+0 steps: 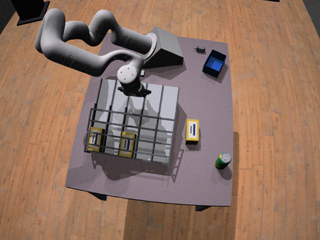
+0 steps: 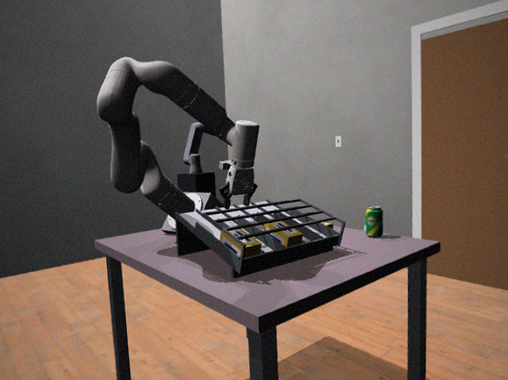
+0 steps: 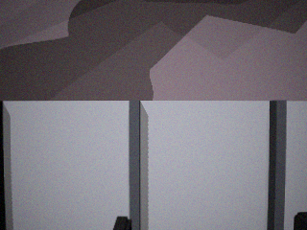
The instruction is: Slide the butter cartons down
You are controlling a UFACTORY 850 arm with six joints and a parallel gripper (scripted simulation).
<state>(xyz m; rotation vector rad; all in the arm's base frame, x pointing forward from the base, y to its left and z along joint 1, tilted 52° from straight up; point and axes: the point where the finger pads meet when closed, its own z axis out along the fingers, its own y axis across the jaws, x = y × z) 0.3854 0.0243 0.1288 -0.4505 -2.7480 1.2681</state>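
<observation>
So, the sloped shelf [image 1: 168, 102] [image 2: 287, 260] [image 3: 206, 168] is parked mid-frame from the top, gripper [image 1: 133, 93] [image 2: 237, 204] [image 3: 211, 221] spread wide above its upper end, nothing pinched. Two butter cartons [image 1: 95, 139] [image 1: 127, 144] [image 2: 245, 245] [image 2: 286, 236] are seated lower left, by the stop; a third carton [image 1: 192, 131] [image 2: 327, 224] is parked right of centre.

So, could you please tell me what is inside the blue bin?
In the top view, the blue bin shows only its bare blue floor; the near wall may hide a strip along its foot.
</observation>
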